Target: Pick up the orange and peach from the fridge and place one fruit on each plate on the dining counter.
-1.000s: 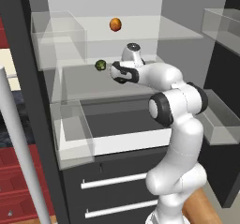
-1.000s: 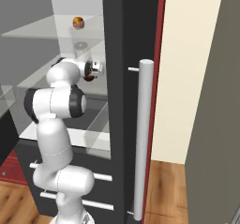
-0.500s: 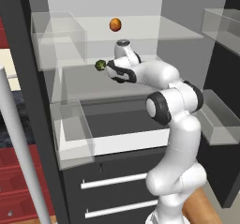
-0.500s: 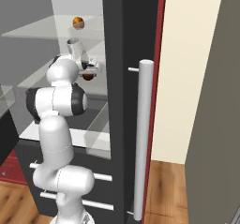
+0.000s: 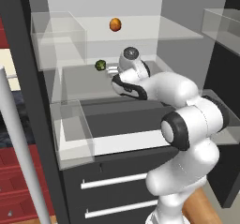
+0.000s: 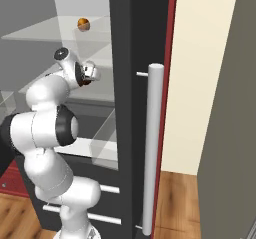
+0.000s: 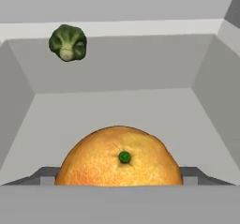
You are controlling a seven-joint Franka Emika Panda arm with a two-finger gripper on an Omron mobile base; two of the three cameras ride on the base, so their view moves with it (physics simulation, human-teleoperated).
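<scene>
The fridge (image 5: 29,106) stands open, and my arm reaches onto its middle glass shelf. Close in front of the hand lies the orange (image 7: 120,160), with a green stem dot facing me. My gripper (image 7: 120,175) is open, its dark fingertips (image 7: 43,174) standing wide on either side of the orange. From the base views the gripper (image 5: 112,70) (image 6: 93,73) hovers just above that shelf. A reddish-orange peach (image 5: 115,25) (image 6: 83,23) rests on the shelf above. The plates and the dining counter are out of view.
A broccoli floret (image 5: 100,65) (image 7: 68,42) sits at the shelf's back left. Clear bins (image 5: 58,40) hang on the left, and another bin (image 5: 220,24) on the right. The silver bar handle (image 6: 152,148) rises beside the arm. White-handled drawers (image 5: 112,181) lie below.
The hand has turned and shifted over the middle shelf near the broccoli, ending slightly lower. The peach and broccoli have not moved.
</scene>
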